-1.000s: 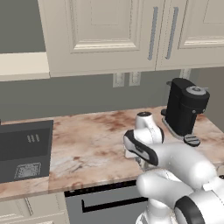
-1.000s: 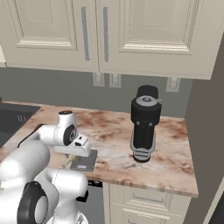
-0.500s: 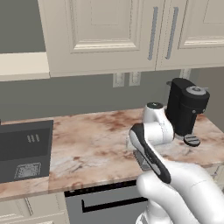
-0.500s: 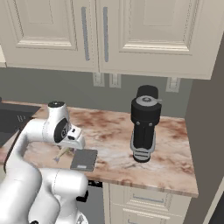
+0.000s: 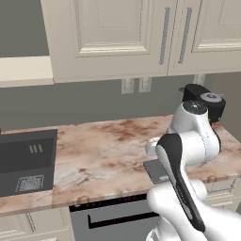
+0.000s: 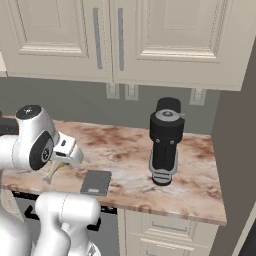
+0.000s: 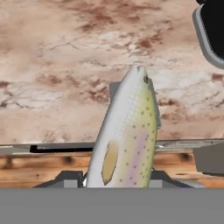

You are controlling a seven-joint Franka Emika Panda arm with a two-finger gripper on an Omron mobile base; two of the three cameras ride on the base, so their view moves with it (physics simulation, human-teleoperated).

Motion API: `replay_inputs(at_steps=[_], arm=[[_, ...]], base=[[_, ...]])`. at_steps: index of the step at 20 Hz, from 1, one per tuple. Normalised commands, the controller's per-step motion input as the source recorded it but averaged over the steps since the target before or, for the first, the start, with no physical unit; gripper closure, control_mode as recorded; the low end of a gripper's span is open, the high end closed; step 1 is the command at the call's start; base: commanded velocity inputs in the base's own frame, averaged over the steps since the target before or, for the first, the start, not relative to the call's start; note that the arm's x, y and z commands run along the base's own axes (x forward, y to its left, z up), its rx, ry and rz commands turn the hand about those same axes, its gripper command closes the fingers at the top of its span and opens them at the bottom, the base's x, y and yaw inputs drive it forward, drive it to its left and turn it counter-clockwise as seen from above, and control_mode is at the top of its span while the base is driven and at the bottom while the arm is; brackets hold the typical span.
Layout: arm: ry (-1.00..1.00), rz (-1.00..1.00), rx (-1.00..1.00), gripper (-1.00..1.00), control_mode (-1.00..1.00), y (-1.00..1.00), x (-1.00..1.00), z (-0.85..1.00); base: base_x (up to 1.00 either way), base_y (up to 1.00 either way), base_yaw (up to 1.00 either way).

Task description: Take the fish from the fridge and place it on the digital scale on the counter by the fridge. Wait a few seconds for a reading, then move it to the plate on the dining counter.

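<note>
Holding the fish [image 7: 129, 135] in the gripper [image 7: 114, 180], with the two fingers pinching the middle of its body from both sides. Pointing away from the fingers with its head, and the long axis runs across the line of the gripper, out over the counter [image 7: 57, 65]. Hanging in the air above the front edge of the counter, not touching it. In the right base view, a small pale shape [image 6: 54, 170] under the hand, probably the same fish.

Lying flat on the counter, the digital scale [image 6: 96, 182], near the front edge, between the hand and the black coffee machine [image 6: 164, 141]. Seen from the right base view, just beside the hanging fish, a little to the side of the coffee machine. Already lifted off the scale after weighing, so next a move away to the plate on the dining counter.
</note>
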Motion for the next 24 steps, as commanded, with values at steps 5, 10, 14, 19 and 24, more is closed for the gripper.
replay_inputs(at_steps=[5,10,14,19,24], arm=[[0.04,0.00,0.03,1.00,-1.00,0.00,-0.17,0.89],[0.15,0.00,0.03,1.00,-1.00,0.00,0.07,0.34],[0.06,0.00,0.00,1.00,1.00,0.00,0.00,0.00],[0.00,0.00,0.00,1.00,1.00,0.00,0.00,0.00],[0.00,0.00,0.00,1.00,1.00,0.00,0.00,0.00]], base=[[0.00,0.00,0.00],[0.00,0.00,0.00],[-0.05,0.01,0.00],[-0.80,0.56,-0.06],[-0.70,0.82,-0.46]])
